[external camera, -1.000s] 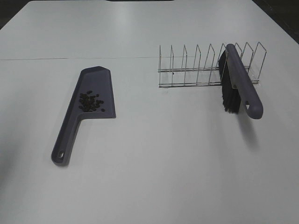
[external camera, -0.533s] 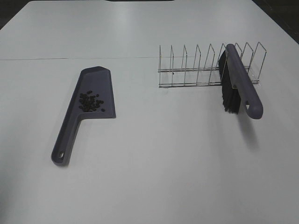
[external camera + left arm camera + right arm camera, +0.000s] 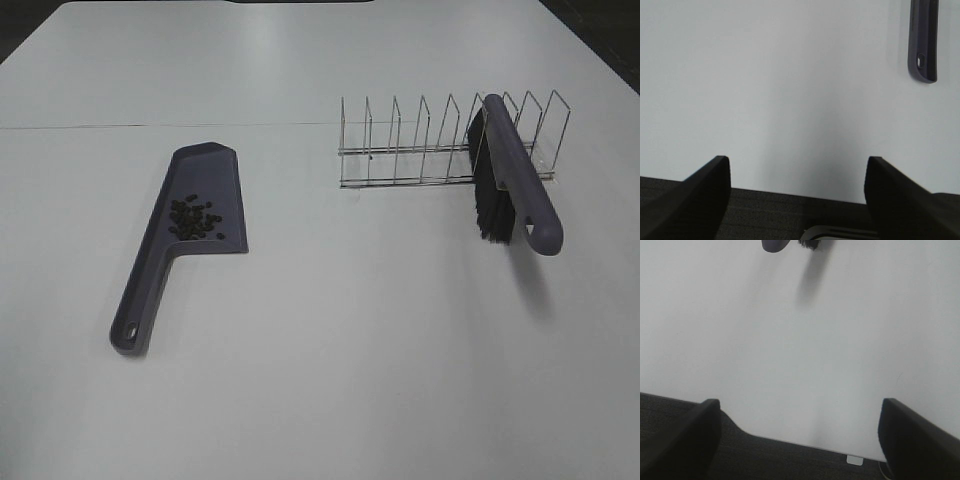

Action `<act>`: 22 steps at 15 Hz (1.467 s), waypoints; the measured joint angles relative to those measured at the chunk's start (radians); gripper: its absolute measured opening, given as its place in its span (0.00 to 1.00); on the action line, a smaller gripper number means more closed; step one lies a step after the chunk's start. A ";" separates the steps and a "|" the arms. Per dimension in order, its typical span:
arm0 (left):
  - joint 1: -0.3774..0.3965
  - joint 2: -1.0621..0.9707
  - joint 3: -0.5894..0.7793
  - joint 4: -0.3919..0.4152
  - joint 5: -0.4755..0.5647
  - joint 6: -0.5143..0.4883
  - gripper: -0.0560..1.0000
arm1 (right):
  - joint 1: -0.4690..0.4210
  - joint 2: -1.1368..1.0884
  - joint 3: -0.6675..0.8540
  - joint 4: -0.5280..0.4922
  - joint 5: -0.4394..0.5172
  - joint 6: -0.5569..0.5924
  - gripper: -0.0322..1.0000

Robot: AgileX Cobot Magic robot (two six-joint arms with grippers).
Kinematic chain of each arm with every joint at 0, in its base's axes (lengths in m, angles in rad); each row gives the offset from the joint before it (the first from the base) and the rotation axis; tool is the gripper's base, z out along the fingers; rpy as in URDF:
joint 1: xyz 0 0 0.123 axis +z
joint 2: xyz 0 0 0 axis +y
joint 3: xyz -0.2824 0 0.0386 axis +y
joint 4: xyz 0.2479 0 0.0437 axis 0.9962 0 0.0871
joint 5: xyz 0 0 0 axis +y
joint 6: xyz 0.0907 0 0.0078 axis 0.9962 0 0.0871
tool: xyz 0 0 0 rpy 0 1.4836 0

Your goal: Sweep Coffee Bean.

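Both pincers (image 3: 797, 200) (image 3: 800, 440) spread, wrist-only; coffee bean (image 3: 195, 219) cluster in dustpan (image 3: 205, 165) overhead-only.

A broad white table (image 3: 330, 360) fills the scene under soft, even light, a thin seam crossing its far half, with dark floor (image 3: 600, 20) beyond its corners.

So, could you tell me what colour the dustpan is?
The dustpan is a muted greyish purple, best seen in the exterior high view.

White bench (image 3: 330, 340) carries purple dustpan (image 3: 175, 235) at left, wire rack (image 3: 440, 145) at right, well apart.
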 joint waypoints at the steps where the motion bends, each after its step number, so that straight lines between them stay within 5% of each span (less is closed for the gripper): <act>1: 0.000 -0.024 0.000 0.000 0.000 -0.004 0.70 | 0.000 0.000 0.000 0.000 0.000 0.000 0.76; 11: 0.000 -0.341 0.002 0.000 -0.004 -0.004 0.70 | 0.000 0.000 0.000 0.000 0.000 0.000 0.76; 22: -0.062 -0.432 0.002 0.000 -0.004 -0.004 0.70 | 0.000 0.000 0.000 0.000 0.000 0.000 0.76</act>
